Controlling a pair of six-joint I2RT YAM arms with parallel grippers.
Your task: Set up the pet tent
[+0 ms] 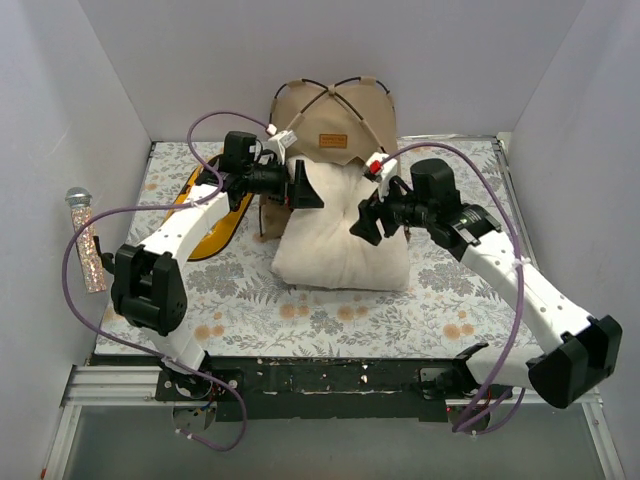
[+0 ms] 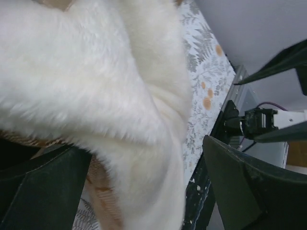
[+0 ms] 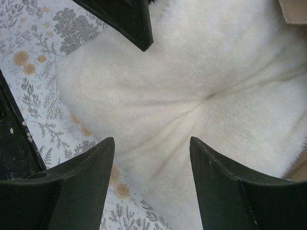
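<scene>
Over the cushion, mid-table: left gripper has its jaws spread wide. In the left wrist view its fingers stand far apart, with a thick fold of white fur hanging between them. The fur drapes against the near-left finger, and floral cloth shows in the gap beside the other. Nothing is clamped.

Right gripper is also spread wide. In its wrist view the two fingers frame a puckered dent in the fur and grip nothing. A dark finger of the other gripper shows at the top of that view.

Both grippers face each other across the cushion's rear half, left at its back-left corner, right at its right rear side. Fluffy side is up; a strip of the tent's tan fabric shows under the fold in the left wrist view.

Tent sits at the back of the table against the rear wall, behind the cushion and touching its rear edge. Tan fabric, black poles crossing on top, label patch facing up. Doorway not discernible.

Yellow bowl lies left of the cushion, partly under the left arm. Table carries a floral cloth.
</scene>
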